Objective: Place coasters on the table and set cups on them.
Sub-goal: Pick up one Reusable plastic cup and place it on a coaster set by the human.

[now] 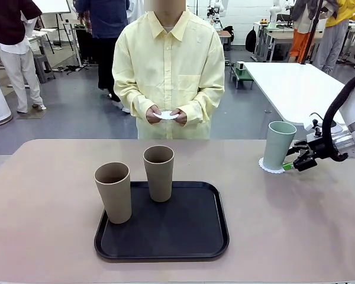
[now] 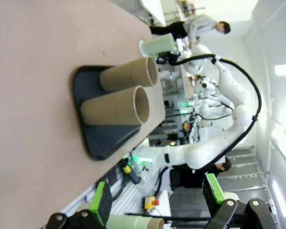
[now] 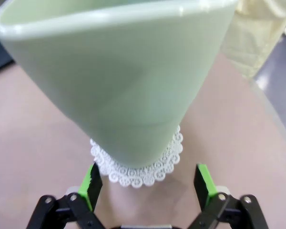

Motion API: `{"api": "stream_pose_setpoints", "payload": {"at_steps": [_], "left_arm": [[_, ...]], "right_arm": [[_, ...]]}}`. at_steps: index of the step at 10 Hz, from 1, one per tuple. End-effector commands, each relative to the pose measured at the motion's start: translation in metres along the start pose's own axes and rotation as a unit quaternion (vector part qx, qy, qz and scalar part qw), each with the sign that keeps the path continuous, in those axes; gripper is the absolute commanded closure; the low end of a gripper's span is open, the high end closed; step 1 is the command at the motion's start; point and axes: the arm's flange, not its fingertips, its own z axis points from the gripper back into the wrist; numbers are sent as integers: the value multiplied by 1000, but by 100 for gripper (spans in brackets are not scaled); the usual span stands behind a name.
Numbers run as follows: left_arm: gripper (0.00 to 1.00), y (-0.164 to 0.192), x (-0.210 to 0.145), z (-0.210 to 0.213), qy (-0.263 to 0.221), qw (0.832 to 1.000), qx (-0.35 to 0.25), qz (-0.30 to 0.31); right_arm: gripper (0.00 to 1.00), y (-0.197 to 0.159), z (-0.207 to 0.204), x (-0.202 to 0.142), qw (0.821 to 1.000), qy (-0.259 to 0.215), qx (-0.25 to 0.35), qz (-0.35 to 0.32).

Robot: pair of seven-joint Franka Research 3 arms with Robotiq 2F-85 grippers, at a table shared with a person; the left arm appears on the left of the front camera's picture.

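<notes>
A pale mint green cup point(image 1: 280, 145) point(image 3: 119, 81) stands upright on a lacy white coaster point(image 1: 271, 167) point(image 3: 138, 167) at the table's point(image 1: 41, 195) far right. My right gripper point(image 1: 293, 163) point(image 3: 148, 183) is open just to the right of the cup's base, its green pads apart from the cup. Two tan-brown cups point(image 1: 113, 192) point(image 1: 159, 173) stand on a black tray point(image 1: 163, 236). The person holds another white coaster point(image 1: 165, 115) in both hands. My left gripper point(image 2: 157, 200) is open and holds nothing, off to the side of the tray point(image 2: 93, 138) and the tan cups point(image 2: 117, 105) point(image 2: 128, 78).
The person in a pale yellow shirt point(image 1: 168, 65) stands at the far edge, mid-table. A white-topped table point(image 1: 296, 83) sits behind at the right. Bare tabletop lies left of the tray and between the tray and the mint cup.
</notes>
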Motion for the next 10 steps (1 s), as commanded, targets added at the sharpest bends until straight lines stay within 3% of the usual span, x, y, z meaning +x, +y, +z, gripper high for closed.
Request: {"api": "stream_pose_setpoints", "payload": {"at_steps": [1,5,7,10], "left_arm": [[0,-1,0,1,-4,1000,-7,-2],[0,-1,0,1,-4,1000,-7,-2],[0,-1,0,1,-4,1000,-7,-2],[0,-1,0,1,-4,1000,-7,-2]], "right_arm": [[0,16,8,5,999,35,-5,-13],[0,105,76,77,989,84,-87,90],[0,144,109,117,977,154,-102,107],[0,182,126,170,954,221,-116,169]]}}
